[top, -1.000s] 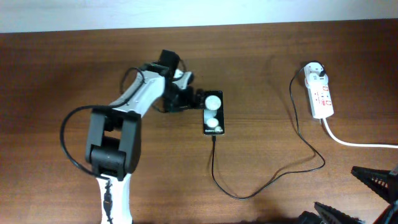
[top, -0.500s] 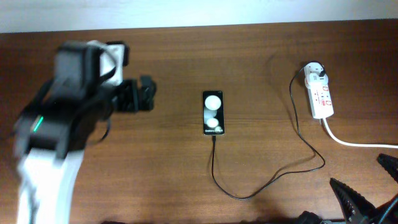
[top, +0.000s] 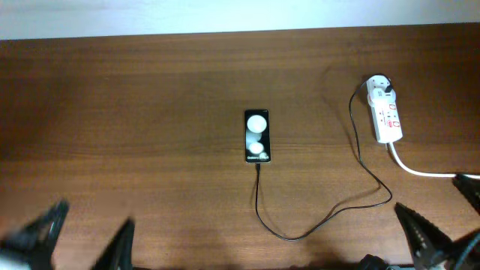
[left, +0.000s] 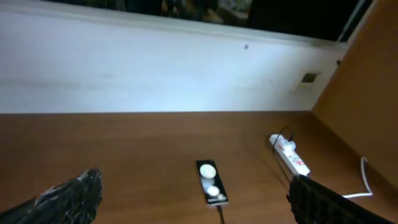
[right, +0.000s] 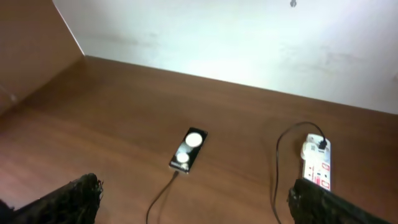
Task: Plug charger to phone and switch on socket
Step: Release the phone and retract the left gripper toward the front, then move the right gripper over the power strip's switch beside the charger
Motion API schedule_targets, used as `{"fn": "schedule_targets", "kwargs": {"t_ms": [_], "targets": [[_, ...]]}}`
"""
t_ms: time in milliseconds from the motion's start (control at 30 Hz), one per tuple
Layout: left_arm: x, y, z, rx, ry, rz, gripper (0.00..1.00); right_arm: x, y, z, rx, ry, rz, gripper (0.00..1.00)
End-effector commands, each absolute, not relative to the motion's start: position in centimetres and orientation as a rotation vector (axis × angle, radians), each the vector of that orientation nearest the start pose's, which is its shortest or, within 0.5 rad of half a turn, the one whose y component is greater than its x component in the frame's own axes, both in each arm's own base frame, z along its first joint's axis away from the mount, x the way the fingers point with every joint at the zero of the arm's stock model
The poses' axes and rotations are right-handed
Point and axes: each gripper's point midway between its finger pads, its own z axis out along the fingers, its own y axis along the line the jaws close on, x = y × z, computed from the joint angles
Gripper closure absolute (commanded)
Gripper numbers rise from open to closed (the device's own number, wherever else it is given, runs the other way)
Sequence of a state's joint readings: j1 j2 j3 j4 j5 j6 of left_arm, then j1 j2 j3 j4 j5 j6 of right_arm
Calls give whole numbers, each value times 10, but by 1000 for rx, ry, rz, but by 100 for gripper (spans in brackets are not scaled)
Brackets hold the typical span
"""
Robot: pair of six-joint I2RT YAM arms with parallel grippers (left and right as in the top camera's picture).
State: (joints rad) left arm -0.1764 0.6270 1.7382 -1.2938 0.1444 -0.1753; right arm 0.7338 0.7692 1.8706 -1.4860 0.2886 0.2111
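Overhead view, wooden table [top: 150,112]. Phone [top: 256,136]: flat near centre, long axis 12 to 6 o'clock, two round white reflections on its screen. Charger [top: 300,232]: connector tip meeting the phone's 6 o'clock edge; thin black cable loops toward 4 o'clock, then rises to its white plug adapter [top: 379,85], seated at the 12 o'clock end of the socket [top: 386,116]. Socket: at 2 to 3 o'clock from the phone, well apart; switch position too small to tell. Thick white cord [top: 427,172]: exits the socket toward 4 o'clock. Left gripper [top: 79,240]: at 8 o'clock, jaws spread wide, holding nothing. Right gripper [top: 446,214]: at 4 o'clock, likewise wide apart and empty.
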Motion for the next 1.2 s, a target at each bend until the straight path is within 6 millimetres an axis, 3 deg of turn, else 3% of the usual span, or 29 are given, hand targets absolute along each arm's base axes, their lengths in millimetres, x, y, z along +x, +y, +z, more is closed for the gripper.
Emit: {"fn": "schedule_targets", "kwargs": {"t_ms": [0, 100, 167, 200, 300, 433, 533, 633, 700, 833, 1000, 1167], "targets": [[48, -31, 457, 109, 1717, -362, 1, 128, 46, 438, -317, 1971, 313, 1], [10, -24, 425, 107, 1752, -360, 1, 143, 60, 425, -309, 1993, 312, 1], [-15, -20, 391, 105, 1830, -357, 1, 155, 71, 420, -159, 2012, 412, 1], [-24, -19, 383, 106, 1827, -359, 1, 160, 75, 417, -113, 2015, 442, 1], [-39, -16, 379, 104, 1781, -359, 1, 175, 87, 406, -108, 2022, 436, 1], [-54, -15, 375, 83, 1722, -341, 1, 205, 100, 365, -103, 2124, 291, 0], [-59, -16, 374, 67, 1699, -327, 1, 226, 113, 343, -75, 2218, 231, 39], [-62, -15, 373, 68, 1689, -327, 1, 245, 114, 322, 31, 2298, 182, 66], [-62, -15, 373, 68, 1689, -327, 1, 258, 104, 303, 167, 2367, 143, 80], [-68, -15, 371, 70, 1663, -328, 1, 274, 75, 280, 339, 2465, 131, 95], [-88, -12, 363, 74, 1585, -329, 1, 288, 8, 279, 637, 2425, 40, 96], [-104, -10, 361, 78, 1519, -330, 1, 309, -29, 276, 800, 2454, 105, 96]]}}
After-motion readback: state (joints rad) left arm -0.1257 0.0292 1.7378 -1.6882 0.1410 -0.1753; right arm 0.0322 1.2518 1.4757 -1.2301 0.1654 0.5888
